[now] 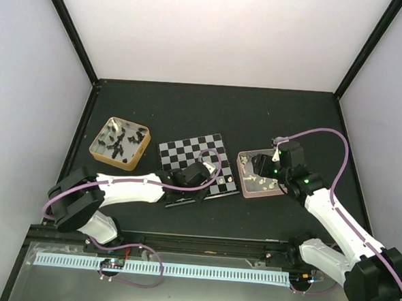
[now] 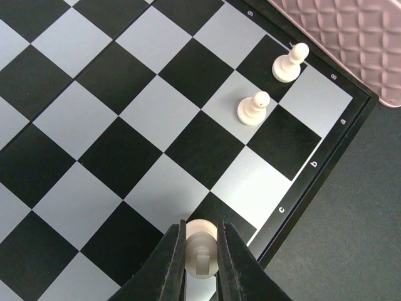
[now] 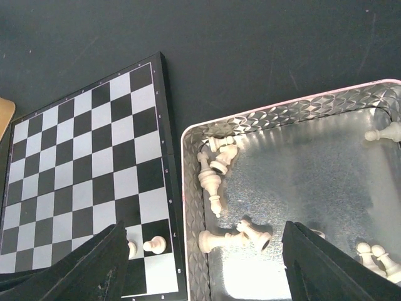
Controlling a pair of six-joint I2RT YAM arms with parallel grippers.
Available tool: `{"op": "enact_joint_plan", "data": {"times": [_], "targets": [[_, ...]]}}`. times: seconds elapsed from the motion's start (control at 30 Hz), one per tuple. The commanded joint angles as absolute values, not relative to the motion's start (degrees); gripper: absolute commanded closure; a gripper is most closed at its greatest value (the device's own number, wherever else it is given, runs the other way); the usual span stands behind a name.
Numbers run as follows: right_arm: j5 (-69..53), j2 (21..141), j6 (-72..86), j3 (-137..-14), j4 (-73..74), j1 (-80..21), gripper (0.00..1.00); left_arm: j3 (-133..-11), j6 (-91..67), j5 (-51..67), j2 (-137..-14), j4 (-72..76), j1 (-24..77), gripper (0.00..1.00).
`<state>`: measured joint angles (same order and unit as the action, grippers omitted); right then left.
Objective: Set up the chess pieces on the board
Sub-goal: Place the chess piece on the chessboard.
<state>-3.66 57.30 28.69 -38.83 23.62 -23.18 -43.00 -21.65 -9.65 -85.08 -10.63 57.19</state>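
Where the overhead camera looks down on the dark matte table [image 1: 210, 110], the board [image 1: 187, 153] lies flat between a tan tin [image 1: 125, 163] of black pieces [image 1: 117, 140] and a pink tray [image 1: 240, 177] scattered with white pieces [image 1: 266, 185]. The board is a thin square, turned slightly askew to the table's edges. The left gripper [image 1: 200, 180] hangs over its near right part, and the right gripper [image 1: 260, 162] hangs over the tray. From here I cannot tell how either pair of fingers is set.

In the left wrist view, glossy black and pale grey squares fill the picture, bounded by a dark rim printed with a, b, c. The gripper's two dark fingers [image 2: 169, 263] are pinched on a cream white piece [image 2: 201, 248]. Its long axis lies along the fingers, and a rounded end pokes out over a black square beside the rim. Whether it touches the board I cannot tell. Two pawns [image 2: 253, 108] stand upright, round heads up, on neighbouring squares one row in from the lettered rim. The tray's quilted pink wall shows in the top right corner.

In the right wrist view, the wide dark fingers [image 3: 94, 266] stand far apart, holding nothing, above the tray's flat silvery floor. Most pieces there lie on their sides, axes pointing every which way, many of them along the wall next to the board.
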Motion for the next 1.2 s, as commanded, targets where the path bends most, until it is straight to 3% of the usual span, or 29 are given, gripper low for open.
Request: {"op": "enact_joint_plan", "data": {"times": [0.0, 0.9, 1.0, 1.17], "targets": [[-2.04, 57.22, 29.23, -40.17, 23.55, -23.44, 0.32, -44.58, -21.22, -9.79, -86.1, -8.63, 57.73, 0.96], [-3.0, 60.03, 31.85, -41.08, 24.28, -23.44, 0.32, -43.19, -20.47, -6.7, -88.14, -7.88, 57.92, 0.91], [-3.33, 60.37, 32.06, -41.7, 24.82, -23.38, 0.32, -43.41, -20.47, -6.19, -87.99, -8.17, 57.92, 0.83], [-3.69, 60.0, 32.42, -42.26, 25.31, -23.41, 0.31, -45.13, -20.65, -6.68, -86.67, -10.1, 57.95, 0.6]]}}
